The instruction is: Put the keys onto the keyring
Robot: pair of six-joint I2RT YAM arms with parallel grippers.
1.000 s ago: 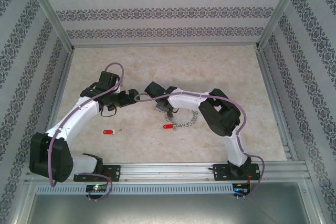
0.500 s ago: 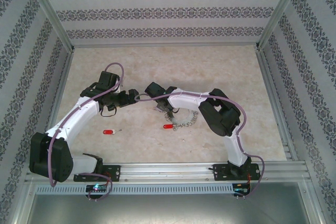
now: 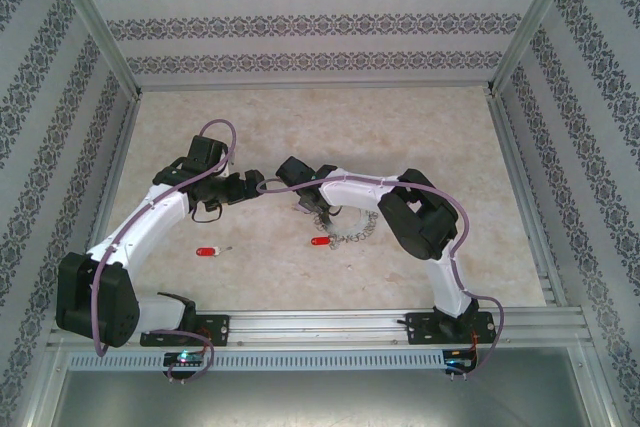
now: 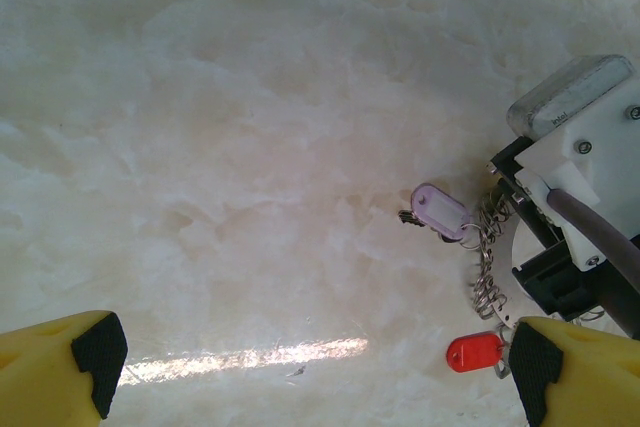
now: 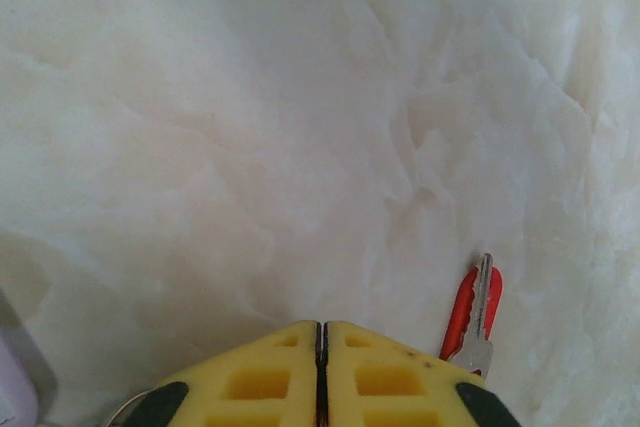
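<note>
The right gripper is pressed together with nothing visible between its fingers, low over the table, a key just beside it at the end of the keyring, while the left gripper hangs spread wide nearby and the other key lies well apart.

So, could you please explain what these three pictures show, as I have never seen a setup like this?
Two white robot arms, bolted at the table's near edge, each end in a yellow two-finger tool. One picture looks down from above; the other two come from cameras on the wrists. The left tool stands wide open above the pale marbled table. The right tool is shut, nothing visible between its fingers, by the silvery metal keyring. One small red-headed key lies apart; another lies at the ring.
</note>
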